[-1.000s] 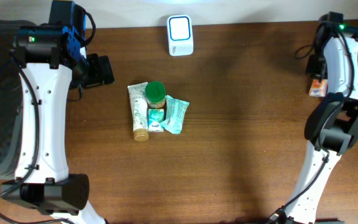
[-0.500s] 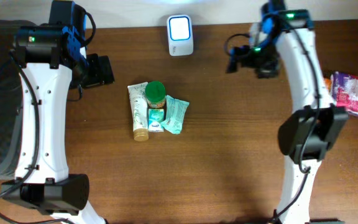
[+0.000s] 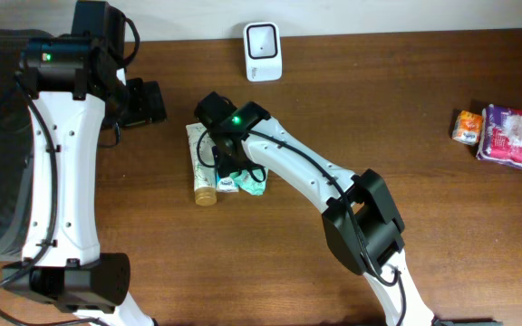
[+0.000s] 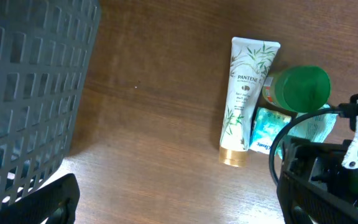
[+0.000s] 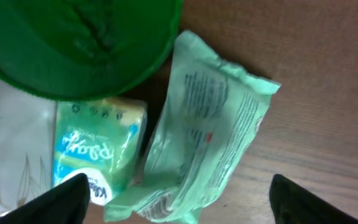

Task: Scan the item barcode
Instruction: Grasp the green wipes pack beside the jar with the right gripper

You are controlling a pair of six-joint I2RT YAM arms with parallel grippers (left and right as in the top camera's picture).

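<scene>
Hovering over the cluster mid-counter (image 3: 406, 118), the right tool (image 5: 182, 199) stands wide and empty above the pale green pouch (image 5: 210, 118), which lies just beside the green-lidded jar (image 5: 79, 37). It looks light, soft, crinkly and probably slippery, so pinch across its narrow middle. The left tool (image 3: 143, 101) waits wide too.

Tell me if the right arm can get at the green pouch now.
Probably yes. The right claw hangs open right above the pouch, with nothing covering it. The green lid and a small packet crowd one side of it, so a clean grip may be tight.
</scene>
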